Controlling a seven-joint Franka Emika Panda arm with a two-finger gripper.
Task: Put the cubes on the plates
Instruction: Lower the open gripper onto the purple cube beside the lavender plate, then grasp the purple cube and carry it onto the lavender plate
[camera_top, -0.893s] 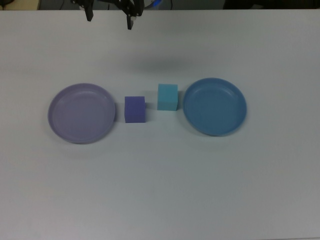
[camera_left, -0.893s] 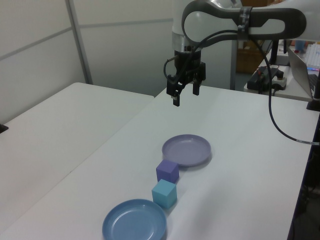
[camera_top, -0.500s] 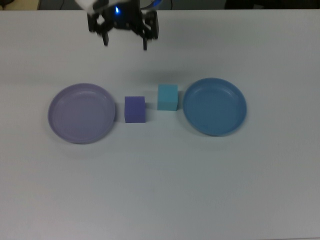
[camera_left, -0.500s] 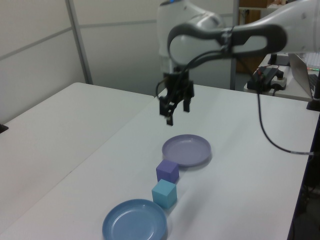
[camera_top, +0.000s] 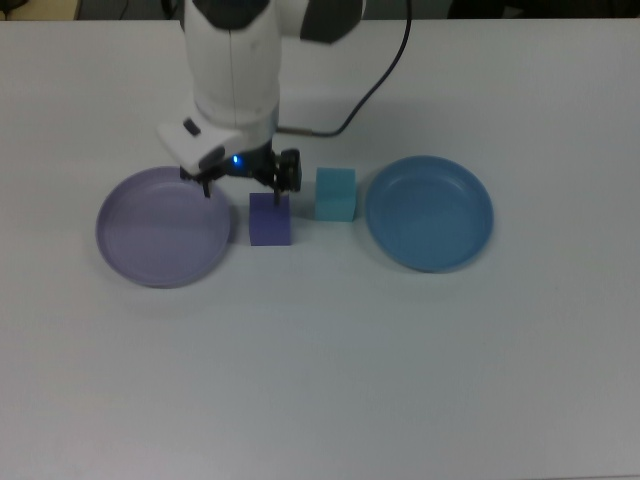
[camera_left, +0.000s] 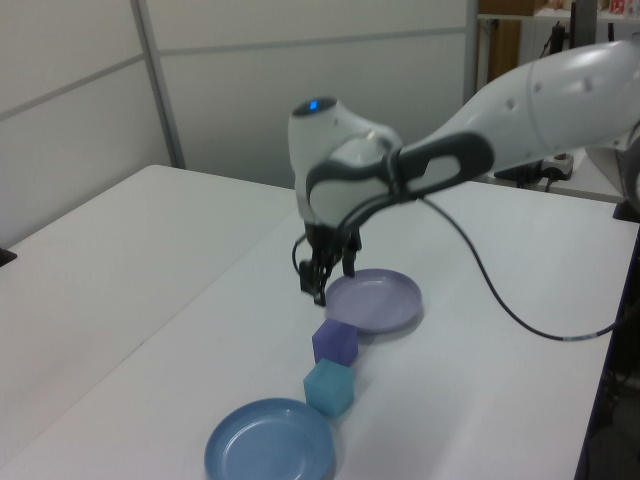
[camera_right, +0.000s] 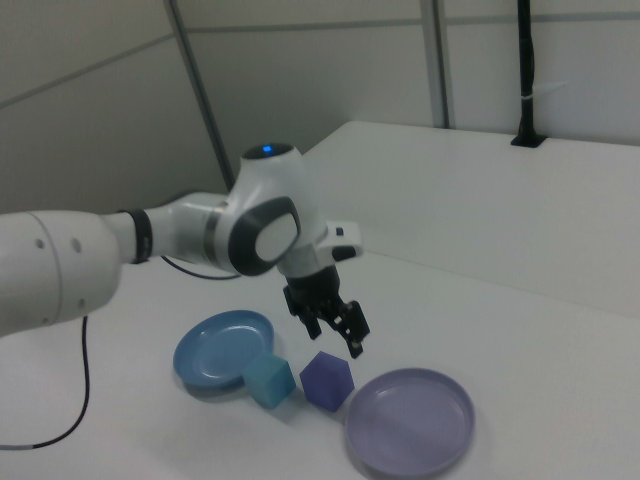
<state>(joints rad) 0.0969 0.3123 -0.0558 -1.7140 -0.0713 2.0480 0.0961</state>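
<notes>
Biggest thing here is the white table (camera_top: 320, 380), one big pale surface, and leaning over it is the single white Panda arm (camera_top: 232, 70), coming in from 12 o'clock in the top view with a black cable trailing off behind it. Next down in size: two plates, same size, both with nothing in them. The lavender plate (camera_top: 163, 227) sits at about 9 o'clock of the table's middle in the top view, the blue plate (camera_top: 429, 212) at about 3 o'clock, well apart from each other. Then the one gripper (camera_top: 245, 192), black, with a little blue light glowing on the arm's white wrist above it. Its fingers are spread wide with nothing between them, and it hangs above the table near the lavender plate's rim, roughly at 11 o'clock of the purple-blue cube; in the right view you can see it's clearly up in the air, not touching anything. Smallest stuff: two cubes, both on the bare table in the gap between the plates, neither on a plate. The purple-blue cube (camera_top: 270, 220) is just beside the lavender plate's 3 o'clock edge, and the turquoise cube (camera_top: 335, 194) is near the blue plate's 9 o'clock edge, sitting at about 2 o'clock of the purple-blue one.
</notes>
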